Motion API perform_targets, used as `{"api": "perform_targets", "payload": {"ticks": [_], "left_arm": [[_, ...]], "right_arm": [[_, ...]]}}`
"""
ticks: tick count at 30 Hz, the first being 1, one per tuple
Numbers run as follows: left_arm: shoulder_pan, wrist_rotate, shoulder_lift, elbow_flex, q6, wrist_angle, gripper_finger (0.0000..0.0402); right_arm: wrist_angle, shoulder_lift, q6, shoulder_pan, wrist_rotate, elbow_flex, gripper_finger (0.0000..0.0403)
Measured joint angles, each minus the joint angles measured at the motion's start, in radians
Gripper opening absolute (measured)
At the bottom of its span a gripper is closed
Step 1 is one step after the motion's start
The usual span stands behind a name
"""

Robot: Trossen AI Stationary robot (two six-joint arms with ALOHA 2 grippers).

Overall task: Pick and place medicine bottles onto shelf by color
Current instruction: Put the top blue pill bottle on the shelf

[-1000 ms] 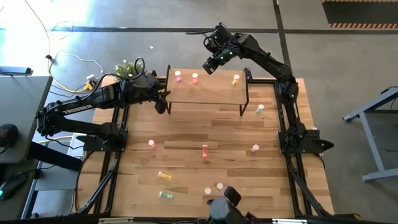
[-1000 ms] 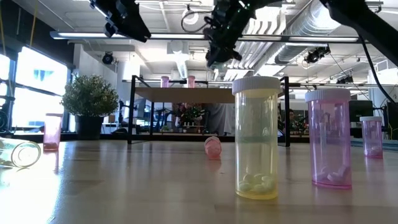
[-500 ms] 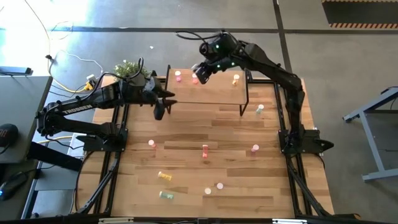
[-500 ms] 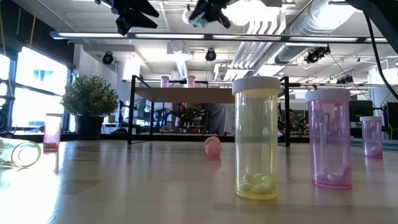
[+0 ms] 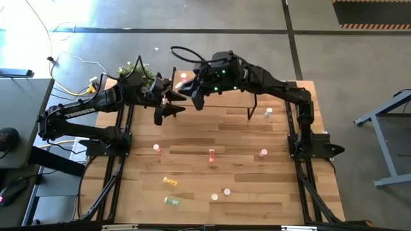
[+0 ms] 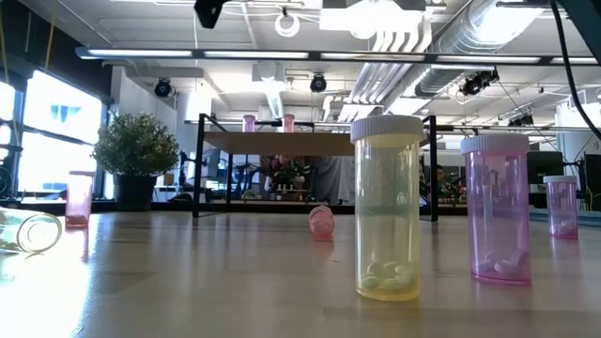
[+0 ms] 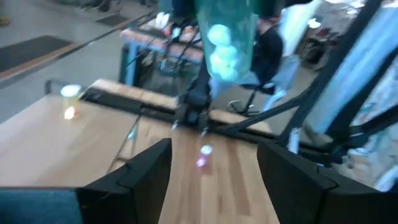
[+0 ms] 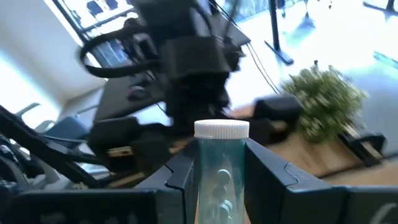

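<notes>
We are noting the right claw (image 8: 214, 171) clamping a pale green bottle (image 8: 219, 177) above the surface, beside the shelf (image 5: 221, 97). The left claw (image 7: 211, 168) is standing wide, empty. We are judging a mid-air handover risky: misaligned fingers could drop the bottle.

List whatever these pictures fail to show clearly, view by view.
High view: the right arm covers most of the shelf, so bottles standing there cannot be counted.
Low view: the top edge cuts off the left gripper and right gripper.
Right wrist view: the held bottle runs off the bottom edge; its base is unseen.
Left wrist view: blur smears the table bottles; colours unclear.
</notes>
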Motion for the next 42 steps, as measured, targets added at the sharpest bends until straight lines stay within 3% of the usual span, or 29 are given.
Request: {"api": "perform_targets", "payload": {"ticks": [8,15,22,42], "left_arm": [[-0.002,0.077,0.000,0.000,-0.075,0.207,0.0225],[-0.001,0.056,0.000,0.001,-0.111,0.341,0.0223],[-0.001,0.010,0.000,0.001,-0.122,0.360,0.0218],[-0.001,-0.010,0.000,0.001,-0.123,0.379,0.0097]], "right_arm": [[0.091,0.000,0.000,0.044,0.004,0.000,0.0094],[0.120,0.000,-0.007,0.049,0.023,0.000,0.0094],[0.144,0.000,-0.031,0.049,0.054,0.000,0.0094],[0.152,0.000,-0.042,0.046,0.058,0.000,0.0094]]}}
